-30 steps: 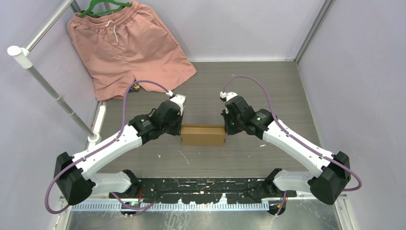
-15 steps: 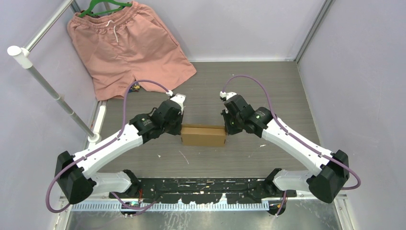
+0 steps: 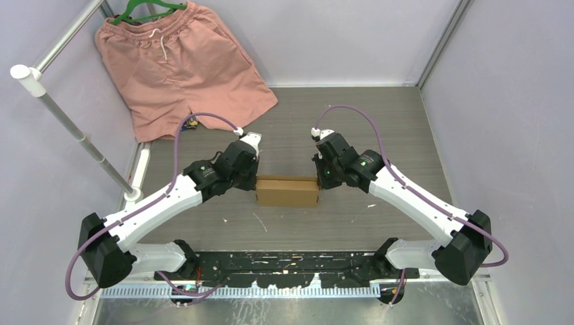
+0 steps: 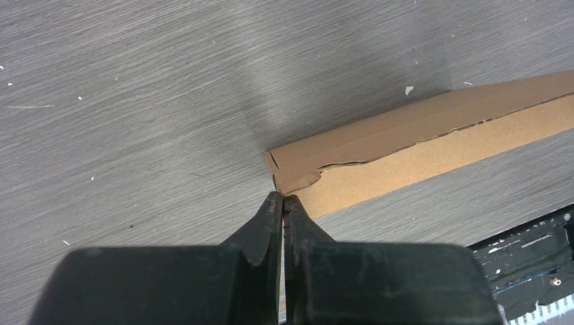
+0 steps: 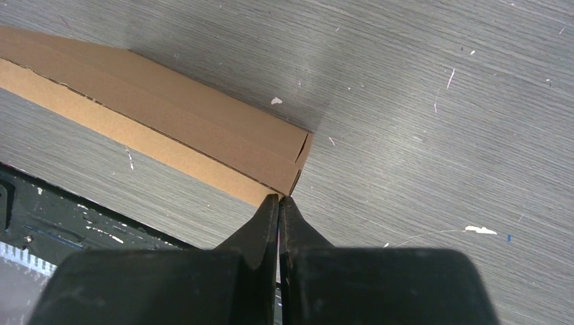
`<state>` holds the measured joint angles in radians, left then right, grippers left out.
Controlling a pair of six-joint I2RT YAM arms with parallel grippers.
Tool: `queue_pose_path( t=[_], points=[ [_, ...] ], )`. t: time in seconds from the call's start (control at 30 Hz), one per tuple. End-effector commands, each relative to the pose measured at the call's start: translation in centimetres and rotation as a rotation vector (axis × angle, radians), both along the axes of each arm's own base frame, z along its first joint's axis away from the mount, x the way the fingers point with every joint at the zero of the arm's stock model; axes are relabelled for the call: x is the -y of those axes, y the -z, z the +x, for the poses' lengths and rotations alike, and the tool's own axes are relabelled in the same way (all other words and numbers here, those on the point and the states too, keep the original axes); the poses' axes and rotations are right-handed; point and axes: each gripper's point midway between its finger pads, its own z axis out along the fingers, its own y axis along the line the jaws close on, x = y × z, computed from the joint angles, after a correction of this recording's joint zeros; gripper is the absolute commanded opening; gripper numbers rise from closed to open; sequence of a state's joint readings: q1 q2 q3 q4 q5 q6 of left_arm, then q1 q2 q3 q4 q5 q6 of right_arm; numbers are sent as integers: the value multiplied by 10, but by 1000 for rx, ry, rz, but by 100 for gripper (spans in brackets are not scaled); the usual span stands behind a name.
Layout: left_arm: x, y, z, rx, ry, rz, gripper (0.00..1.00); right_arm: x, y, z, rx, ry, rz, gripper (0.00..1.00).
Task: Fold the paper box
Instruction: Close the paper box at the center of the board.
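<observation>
Flanking the paper box, left tool and right tool both closed, ragged seam visible only from wrists

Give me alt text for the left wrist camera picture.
The left gripper, its black fingers shut, has its tips at the end corner of a closed brown paper box lying on a grey wood-grain table.

paper box: matt brown corrugated cardboard | table: grey wood-grain, scuffed
</observation>
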<state>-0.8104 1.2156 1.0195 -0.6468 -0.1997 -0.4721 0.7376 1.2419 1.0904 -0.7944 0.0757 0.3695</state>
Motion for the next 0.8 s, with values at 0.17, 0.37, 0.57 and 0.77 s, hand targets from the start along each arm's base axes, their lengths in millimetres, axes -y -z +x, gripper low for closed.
queue_pose_path(
  t=[0.17,0.37,0.57,0.77],
  points=[
    [32,-25,0,-4,26,-151,0,-38,-25,5,33,-52,174,1],
    [32,-25,1,-11,1,-163,1,-38,-21,4,28,-52,175,1],
    [34,-25,1,-17,-11,-176,0,-37,-21,3,31,-50,176,1],
    [36,-23,1,-20,-16,-181,1,-36,-20,2,30,-52,179,1]
  ],
)
